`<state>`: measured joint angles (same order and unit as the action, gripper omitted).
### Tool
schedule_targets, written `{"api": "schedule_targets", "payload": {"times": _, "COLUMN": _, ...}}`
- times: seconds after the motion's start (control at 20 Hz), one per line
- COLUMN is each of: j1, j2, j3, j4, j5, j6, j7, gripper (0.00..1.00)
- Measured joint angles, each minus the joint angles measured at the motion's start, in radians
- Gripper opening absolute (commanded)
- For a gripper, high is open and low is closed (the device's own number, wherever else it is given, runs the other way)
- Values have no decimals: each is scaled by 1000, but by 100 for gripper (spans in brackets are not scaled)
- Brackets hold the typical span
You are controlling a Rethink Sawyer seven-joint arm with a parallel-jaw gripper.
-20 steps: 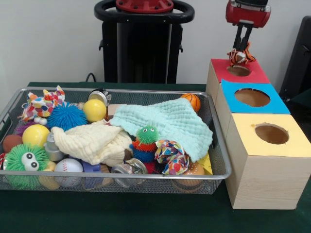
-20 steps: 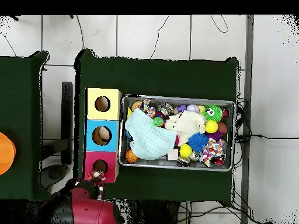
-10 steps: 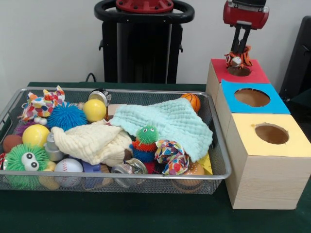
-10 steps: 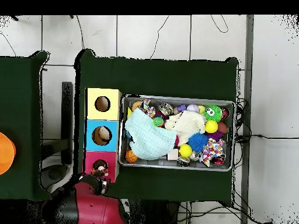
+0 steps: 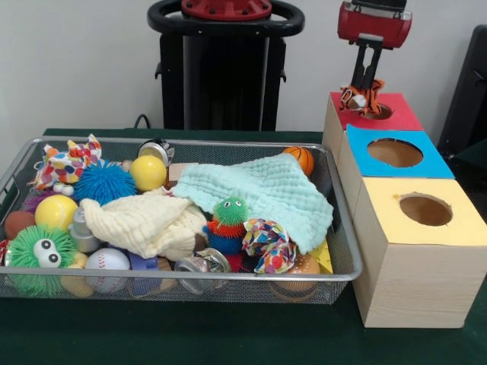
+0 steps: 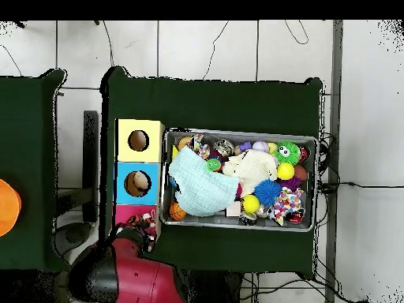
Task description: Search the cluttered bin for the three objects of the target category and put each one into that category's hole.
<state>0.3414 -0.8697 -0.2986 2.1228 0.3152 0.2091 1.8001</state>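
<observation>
My gripper (image 5: pixel 363 85) hangs from the red arm over the red-topped wooden box (image 5: pixel 403 116) at the far right. It is shut on a small orange, white and black striped plush toy (image 5: pixel 359 98). The toy hangs low over the left part of the red top, beside the round hole (image 5: pixel 380 112), which it partly hides. The silver wire-mesh bin (image 5: pixel 228 143) fills the left and middle, full of balls, spiky toys and cloths. In the overhead view the red arm (image 6: pixel 134 276) covers most of the red box (image 6: pixel 124 213); the bin (image 6: pixel 237 132) lies to its right.
A blue-topped box (image 5: pixel 426 164) and a yellow-topped box (image 5: pixel 459 228) stand in a row in front of the red one. A mint cloth (image 5: pixel 266 190) and a cream cloth (image 5: pixel 141 220) cover toys in the bin. The black pedestal (image 5: pixel 224 68) stands behind.
The gripper has moved left in the front view with the striped toy, from above the hole to its left edge. The bin's contents have not moved.
</observation>
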Motion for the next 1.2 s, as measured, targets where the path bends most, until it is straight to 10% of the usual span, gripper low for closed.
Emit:
{"api": "schedule_targets", "payload": {"times": 0.5, "j1": -59, "j2": 3, "j3": 58, "j4": 18, "j5": 0, "j6": -198, "j7": 0, "gripper": 0}}
{"api": "schedule_targets", "payload": {"times": 1.2, "j1": -34, "j2": 6, "j3": 103, "j4": 23, "j5": 44, "j6": -220, "j7": 7, "gripper": 0}}
